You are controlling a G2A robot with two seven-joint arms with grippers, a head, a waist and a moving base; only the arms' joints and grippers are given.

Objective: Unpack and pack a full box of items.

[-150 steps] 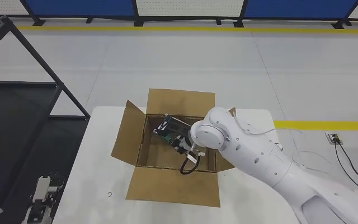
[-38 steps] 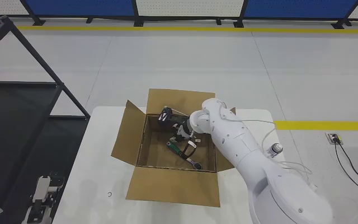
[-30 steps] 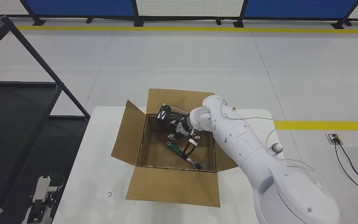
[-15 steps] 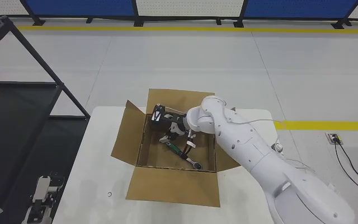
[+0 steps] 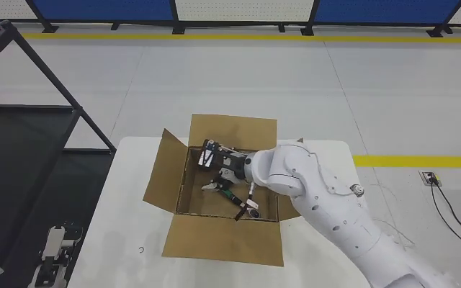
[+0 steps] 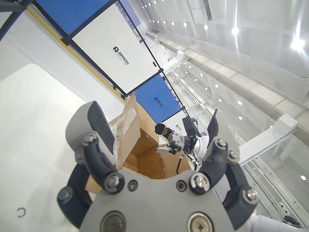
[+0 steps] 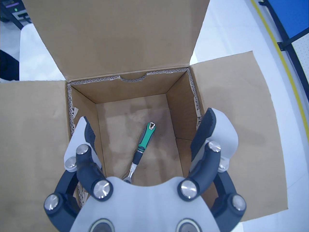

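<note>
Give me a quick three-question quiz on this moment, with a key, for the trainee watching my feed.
1. True or false: the right gripper is shut on the green-handled metal ratchet wrench.
2. Where does the wrench lie in relation to the open brown cardboard box? A: propped upright against a wall. B: flat on its floor. C: on one of its flaps.
3. Fill the gap: the left gripper has its jaws ____ and holds nothing.

Key: 1 false, as it is open over the box, with the wrench below it. 2 B. 3 open.
</note>
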